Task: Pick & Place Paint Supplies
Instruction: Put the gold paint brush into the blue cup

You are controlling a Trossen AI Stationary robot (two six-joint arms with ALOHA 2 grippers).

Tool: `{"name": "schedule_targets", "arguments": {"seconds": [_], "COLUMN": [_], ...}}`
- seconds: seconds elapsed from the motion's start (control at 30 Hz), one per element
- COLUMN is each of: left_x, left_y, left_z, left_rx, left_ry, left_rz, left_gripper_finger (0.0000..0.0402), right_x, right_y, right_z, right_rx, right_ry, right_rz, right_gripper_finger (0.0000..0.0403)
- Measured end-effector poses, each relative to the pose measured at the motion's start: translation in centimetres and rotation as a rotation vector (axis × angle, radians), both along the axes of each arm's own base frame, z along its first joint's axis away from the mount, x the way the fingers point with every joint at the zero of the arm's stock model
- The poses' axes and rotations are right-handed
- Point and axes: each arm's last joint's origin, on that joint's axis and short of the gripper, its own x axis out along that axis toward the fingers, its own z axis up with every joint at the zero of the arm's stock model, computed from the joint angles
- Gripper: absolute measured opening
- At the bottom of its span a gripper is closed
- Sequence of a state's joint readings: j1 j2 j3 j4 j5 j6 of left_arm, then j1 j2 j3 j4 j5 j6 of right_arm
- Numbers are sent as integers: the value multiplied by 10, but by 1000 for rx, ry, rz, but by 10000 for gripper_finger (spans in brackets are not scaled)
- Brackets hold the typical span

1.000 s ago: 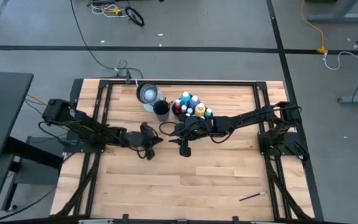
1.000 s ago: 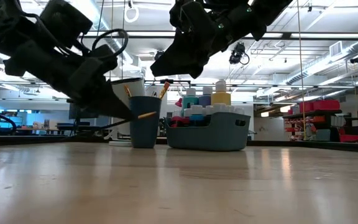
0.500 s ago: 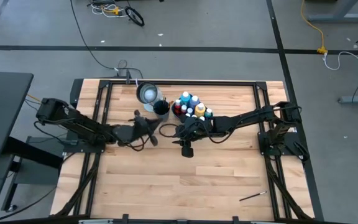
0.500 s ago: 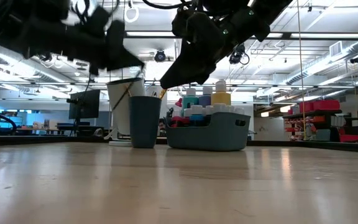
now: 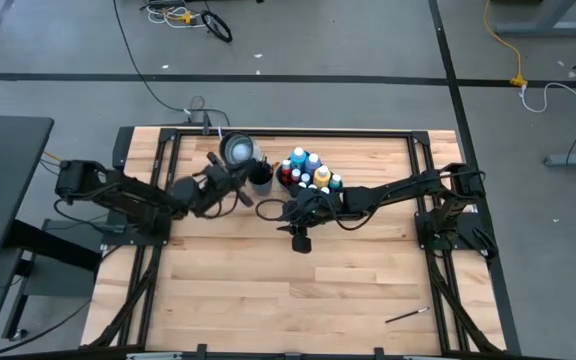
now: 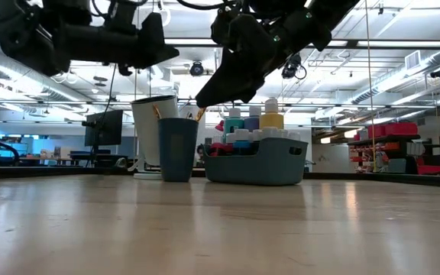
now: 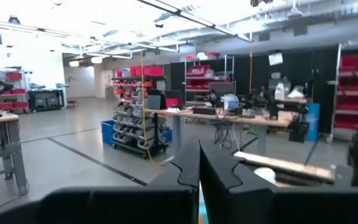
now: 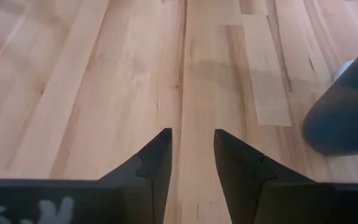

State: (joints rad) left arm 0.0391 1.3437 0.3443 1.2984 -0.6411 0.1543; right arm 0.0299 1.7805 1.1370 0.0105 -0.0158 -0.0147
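On the wooden surface (image 5: pixel 268 290), viewed from above and level:
Paint bottles (image 5: pixel 306 168): blue, red, yellow and white, pale caps, packed upright in the teal tray (image 6: pixel 260 162) near the far edge.
Dark blue cup (image 6: pixel 178 148): just beside the tray, brush handles (image 6: pixel 202 111) sticking up out of it.
White container (image 5: pixel 237 150): behind the cup, touching or nearly so.
Loose brush (image 5: pixel 408 315): lies alone near the front right corner, well apart from the rest.
Left gripper (image 5: pixel 236 184): raised above the surface beside the cup; jaws clenched, nothing between them.
Right gripper (image 8: pixel 191 155): hangs in front of the tray, pointing down at bare wood; jaws parted, holding nothing.
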Motion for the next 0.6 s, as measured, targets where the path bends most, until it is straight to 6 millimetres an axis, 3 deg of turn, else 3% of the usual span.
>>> {"name": "schedule_targets", "arguments": {"seconds": [0.17, 0.27, 0.47, 0.6], "left_x": [-2, -1, 4, 5], "left_y": [19, 21, 2, -18], "left_z": [1, 0, -10, -13], "left_rx": [6, 37, 14, -42], "left_ry": [-13, 2, 139, 156], "left_rz": [24, -80, -352, -417], "left_gripper_finger": [6, 7, 32, 69], "right_x": [1, 1, 1, 7], "right_y": [0, 0, 0, 7], "right_z": [1, 1, 1, 3], "right_rx": [0, 0, -3, -3], "right_ry": [-15, -14, -13, -96], "right_rz": [0, 0, 13, 131], "right_gripper_finger": [121, 121, 121, 121]}}
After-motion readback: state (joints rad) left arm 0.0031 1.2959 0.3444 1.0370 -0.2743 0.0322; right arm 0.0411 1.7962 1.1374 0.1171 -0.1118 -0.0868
